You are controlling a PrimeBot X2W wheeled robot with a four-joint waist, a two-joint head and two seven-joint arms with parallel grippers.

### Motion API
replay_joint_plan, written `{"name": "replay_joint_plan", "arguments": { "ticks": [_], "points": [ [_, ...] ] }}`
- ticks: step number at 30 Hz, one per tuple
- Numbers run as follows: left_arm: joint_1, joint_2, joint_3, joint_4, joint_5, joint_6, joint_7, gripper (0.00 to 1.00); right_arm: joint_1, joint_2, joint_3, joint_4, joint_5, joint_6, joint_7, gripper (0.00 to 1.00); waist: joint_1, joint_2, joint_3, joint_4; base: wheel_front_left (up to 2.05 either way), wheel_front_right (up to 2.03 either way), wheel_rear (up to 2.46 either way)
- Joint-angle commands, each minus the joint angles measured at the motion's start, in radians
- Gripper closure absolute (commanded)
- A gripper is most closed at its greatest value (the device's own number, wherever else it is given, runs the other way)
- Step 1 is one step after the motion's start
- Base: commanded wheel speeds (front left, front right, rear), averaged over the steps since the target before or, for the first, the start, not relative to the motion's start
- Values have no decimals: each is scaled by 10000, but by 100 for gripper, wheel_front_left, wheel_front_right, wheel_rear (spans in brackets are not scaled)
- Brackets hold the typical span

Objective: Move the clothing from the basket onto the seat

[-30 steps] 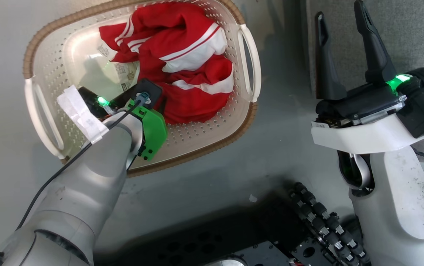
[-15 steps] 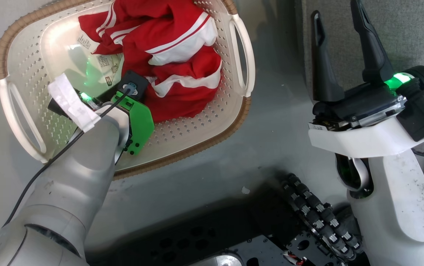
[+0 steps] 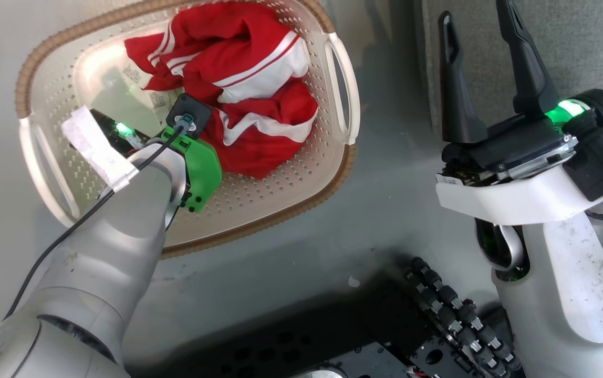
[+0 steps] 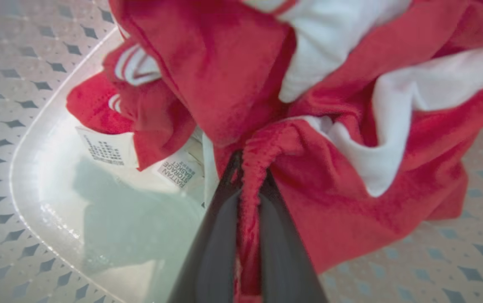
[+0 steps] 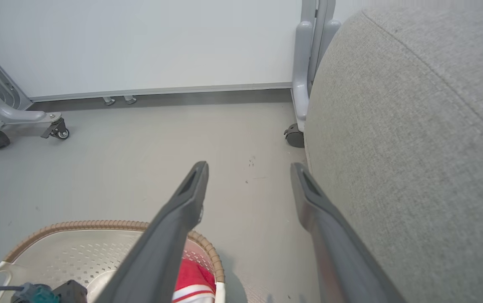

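Note:
The clothing [image 3: 249, 94] is a red bundle with white stripes, lying in the far right half of the cream basket [image 3: 280, 205] on the floor. My left arm's wrist [image 3: 191, 152] reaches down into the basket at the bundle's near left edge. Seen from the left wrist, my left gripper [image 4: 248, 164] is shut on a bunched red hem of the clothing [image 4: 309, 105], above the basket's bottom [image 4: 98, 227]. My right gripper [image 3: 476, 13] stands open and empty beside the grey seat [image 3: 569, 47]. From the right wrist, the gripper [image 5: 248, 168] hangs over the floor, left of the seat [image 5: 414, 126].
Grey floor [image 3: 385, 184] separates basket and seat. My dark base and cable chain [image 3: 454, 310] lie at the bottom. A grey frame on a caster [image 5: 296, 136] stands by the seat's far corner, another wheeled stand [image 5: 56, 128] at far left, before a white wall.
My left gripper has closed on a fold of the red clothing. The head view has shifted a little; the right gripper has stayed open in place.

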Motion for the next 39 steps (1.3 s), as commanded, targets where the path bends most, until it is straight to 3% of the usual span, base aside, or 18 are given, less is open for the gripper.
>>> {"name": "replay_joint_plan", "arguments": {
  "ticks": [1,11,20,28,39],
  "points": [
    [173,-29,59,-40,-103,-61,-187,100,18,-4,-1,56,-30,1,-30,0,0,-1,-523,250,0,0,0],
    [1025,-255,207,-489,-720,-312,-1058,100,466,-12,-201,535,-258,1,-30,0,0,-1,-2279,894,0,0,0],
    [2156,-294,387,-1731,-1454,-514,-1361,100,1215,-15,-455,1031,-409,1,-30,0,0,-1,-4128,1434,0,0,0],
    [3177,-291,898,-3463,-1745,-347,-1365,100,1997,-70,-609,1322,-446,1,-30,0,0,-1,-5611,1788,0,0,0],
    [4632,337,2283,-7018,-1246,56,-1368,100,2843,-85,-743,1553,-420,1,55,0,0,-1,-7254,2090,0,0,0]
  ]
}}
